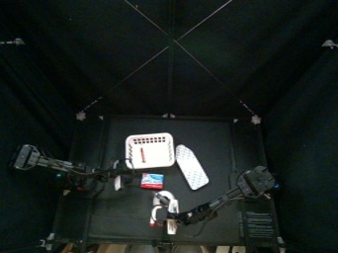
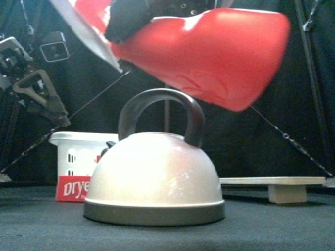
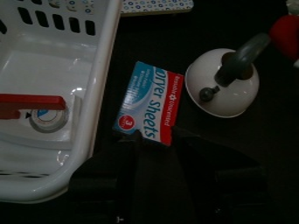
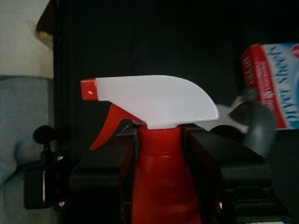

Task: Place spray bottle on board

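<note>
The spray bottle (image 4: pixel 155 101) has a white head, a red trigger and a red body. My right gripper (image 4: pixel 163 162) is shut on the red body, with one jaw on each side. In the front view the bottle (image 2: pixel 216 54) hangs large, above a round grey-white kettle (image 2: pixel 155 181). The board (image 1: pixel 193 166) lies flat beside the white basket (image 1: pixel 149 150), and in the front view the board (image 2: pixel 275 183) is low at the right, apart from the bottle. My left gripper (image 1: pixel 114 178) rests near the basket's front corner.
A red-and-blue dryer-sheets box (image 3: pixel 152 103) lies between the basket (image 3: pixel 82 87) and the kettle (image 3: pixel 225 83). A red-and-white item (image 3: pixel 30 109) sits inside the basket. Black curtains enclose the table.
</note>
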`<action>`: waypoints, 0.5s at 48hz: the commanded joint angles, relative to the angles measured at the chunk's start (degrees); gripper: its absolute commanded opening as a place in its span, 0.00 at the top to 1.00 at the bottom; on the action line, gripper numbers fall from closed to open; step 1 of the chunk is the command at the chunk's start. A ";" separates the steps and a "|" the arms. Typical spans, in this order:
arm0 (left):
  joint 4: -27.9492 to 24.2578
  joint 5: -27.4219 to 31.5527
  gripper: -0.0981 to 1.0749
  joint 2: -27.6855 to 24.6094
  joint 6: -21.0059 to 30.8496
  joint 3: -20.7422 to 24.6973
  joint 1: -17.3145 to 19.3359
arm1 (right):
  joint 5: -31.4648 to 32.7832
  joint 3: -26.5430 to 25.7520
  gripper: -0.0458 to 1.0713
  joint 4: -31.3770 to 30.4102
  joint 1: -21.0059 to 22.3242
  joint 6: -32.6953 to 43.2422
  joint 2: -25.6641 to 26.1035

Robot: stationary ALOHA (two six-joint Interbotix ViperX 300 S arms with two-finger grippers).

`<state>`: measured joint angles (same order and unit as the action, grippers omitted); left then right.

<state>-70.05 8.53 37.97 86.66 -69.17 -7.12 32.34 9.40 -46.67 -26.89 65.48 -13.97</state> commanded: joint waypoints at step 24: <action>0.00 -0.18 0.28 -0.09 0.09 0.44 0.26 | 14.59 23.20 0.38 -43.33 0.18 48.78 17.40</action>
<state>-70.05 8.61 37.88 86.75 -69.43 -6.94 43.24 29.00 -85.08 -27.07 108.46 -0.44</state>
